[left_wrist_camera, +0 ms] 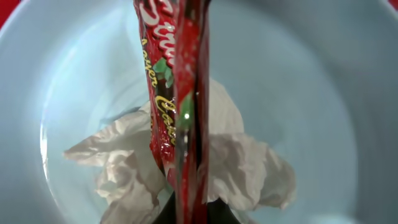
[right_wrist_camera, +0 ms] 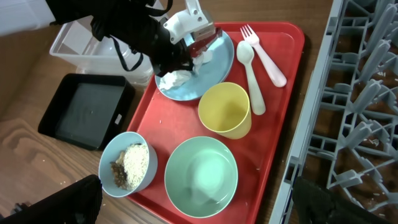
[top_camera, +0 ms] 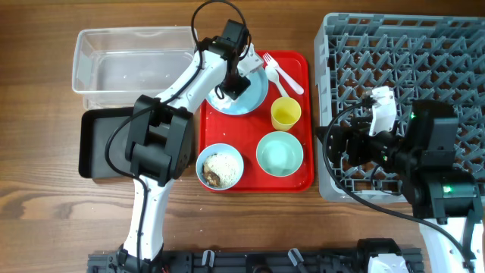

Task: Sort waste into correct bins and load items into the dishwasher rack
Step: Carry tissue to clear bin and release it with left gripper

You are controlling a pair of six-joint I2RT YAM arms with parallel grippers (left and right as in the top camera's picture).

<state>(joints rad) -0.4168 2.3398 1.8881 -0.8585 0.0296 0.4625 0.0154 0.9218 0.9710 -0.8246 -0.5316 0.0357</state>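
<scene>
My left gripper [top_camera: 233, 82] is down on the pale blue plate [top_camera: 254, 100] at the back of the red tray and is shut on the red snack wrapper [left_wrist_camera: 180, 93]. Crumpled white tissues [left_wrist_camera: 236, 168] lie under it on the plate [left_wrist_camera: 323, 93]. The right wrist view shows the wrapper [right_wrist_camera: 200, 42], tissue [right_wrist_camera: 176, 78] and plate [right_wrist_camera: 214, 68]. My right gripper [top_camera: 345, 144] is open and empty over the grey dishwasher rack [top_camera: 409, 45], its fingers apart to the right of the mint-green bowl [right_wrist_camera: 200, 176]. The pale blue bowl [top_camera: 220, 167] holds rice crumbs and brown scraps. The yellow cup [top_camera: 286, 114] stands beside a white fork [top_camera: 284, 76].
The clear plastic tub [top_camera: 129, 64] stands at the back left, the black tray [top_camera: 102, 144] in front of it. All dishes sit on the flat red tray [top_camera: 303, 178]. A white spoon [right_wrist_camera: 250, 68] lies next to the fork. The rack's edge [right_wrist_camera: 311, 124] borders the tray.
</scene>
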